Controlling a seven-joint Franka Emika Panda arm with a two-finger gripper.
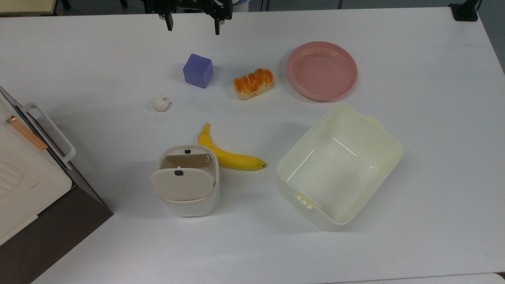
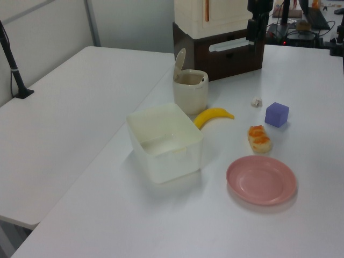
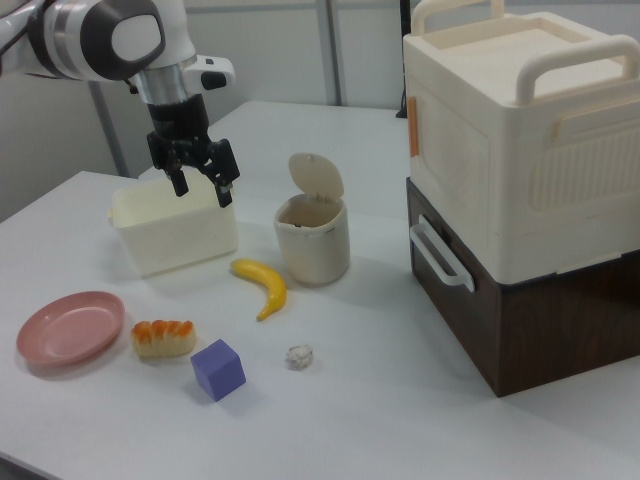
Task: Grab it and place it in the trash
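The tiny white crumpled wad [image 1: 161, 103] lies on the white table, to the top view's left of and below the purple cube [image 1: 197, 70]; it also shows as the wad [image 2: 256, 101] and the wad [image 3: 299, 357]. The cream-white trash bin [image 1: 185, 197] stands with its flap lid tipped up, tan inside, beside the banana; it appears again as the bin [image 3: 313, 240] and the bin [image 2: 190, 91]. My gripper [image 1: 193, 27] hangs open and empty high above the table at the top view's upper edge, far from the wad; in the right view the gripper [image 3: 203, 188] hovers in the air.
An orange-topped bread loaf [image 1: 253, 83], a pink plate [image 1: 321, 71], a banana [image 1: 229, 152] and a large pale-yellow tub [image 1: 339, 169] lie across the table. A cream box on a brown base [image 1: 23, 177] stands at the top view's left edge.
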